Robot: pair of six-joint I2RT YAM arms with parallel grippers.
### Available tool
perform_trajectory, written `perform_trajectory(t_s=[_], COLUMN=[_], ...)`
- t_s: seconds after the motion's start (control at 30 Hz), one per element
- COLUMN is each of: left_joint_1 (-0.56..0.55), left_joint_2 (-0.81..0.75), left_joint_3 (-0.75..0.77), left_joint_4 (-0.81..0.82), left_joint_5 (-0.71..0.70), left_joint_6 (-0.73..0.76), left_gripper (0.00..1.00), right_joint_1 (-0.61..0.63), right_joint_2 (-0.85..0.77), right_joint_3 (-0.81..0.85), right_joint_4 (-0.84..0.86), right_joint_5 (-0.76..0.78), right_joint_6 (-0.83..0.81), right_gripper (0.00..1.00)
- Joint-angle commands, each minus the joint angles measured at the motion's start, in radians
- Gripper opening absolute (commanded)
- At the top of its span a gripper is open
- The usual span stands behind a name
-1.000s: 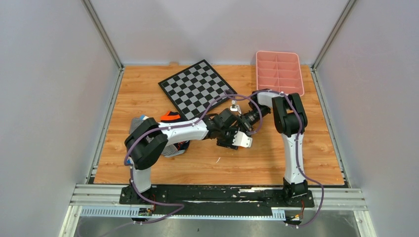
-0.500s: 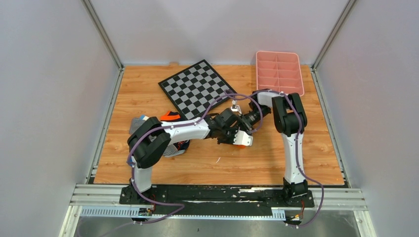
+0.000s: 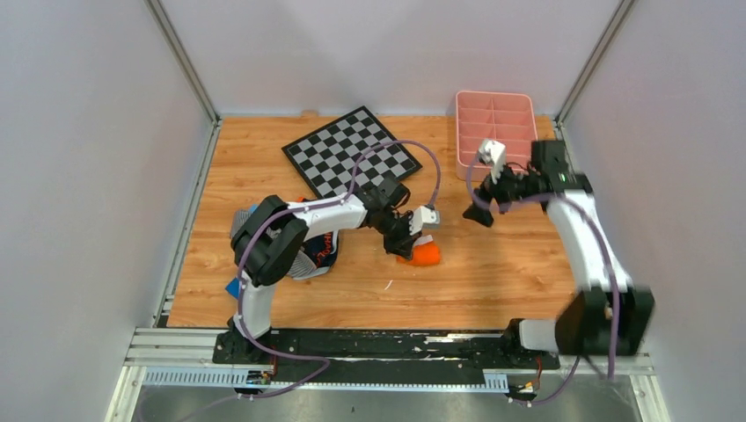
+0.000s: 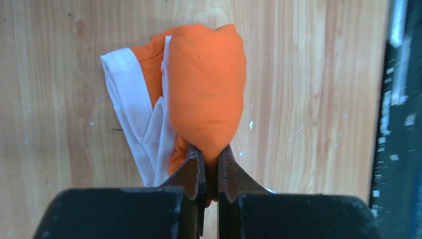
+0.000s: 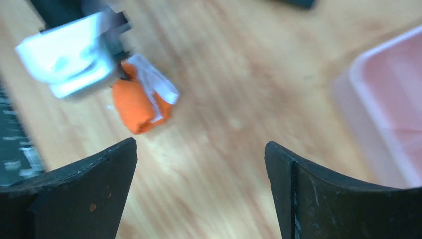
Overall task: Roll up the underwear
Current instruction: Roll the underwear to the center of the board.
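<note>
Top external, room: grey panel walls on three sides, metal rails along the near edge.
Top external, table (image 3: 510, 281): light wood planks, a little scuffed.
Top external, underwear (image 3: 426, 254): small orange roll lying on the wood near the middle.
Top external, left gripper (image 3: 406, 244): down at the roll's left end.
Top external, right gripper (image 3: 479, 214): raised, apart from the roll, near the pink tray (image 3: 493, 94).
Top external, checkerboard (image 3: 350, 156): flat at the back, left of the tray.
Top external, clothes pile (image 3: 310, 259): under the left arm; orange marks on a dark piece (too small to read).
Left wrist, left gripper: jaws pinched tight on the roll's near end.
Left wrist, underwear: white trim band folded along its left side.
Right wrist, right gripper: fingers spread wide, nothing between them (picture blurred).
Right wrist, underwear: upper left, on bare wood.
</note>
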Motion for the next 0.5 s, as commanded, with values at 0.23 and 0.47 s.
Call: perform_trajectory(t_s=[0.23, 0.47], left_joint_1=[0.144, 0.147], left_joint_2=[0.490, 0.491], left_joint_3=[0.340, 0.331], left_joint_4=[-0.461, -0.446], left_joint_5=[0.481, 0.448], left_joint_6=[-0.137, -0.133], left_gripper=[0.06, 0.08], right_joint_1=[0.193, 0.466], right_joint_2=[-0.527, -0.396], right_joint_3=[-0.554, -0.688], right_joint_4=[0.450, 0.527], right_joint_5=[0.081, 0.405], right_joint_6=[-0.186, -0.439], right_gripper=[0.72, 0.66])
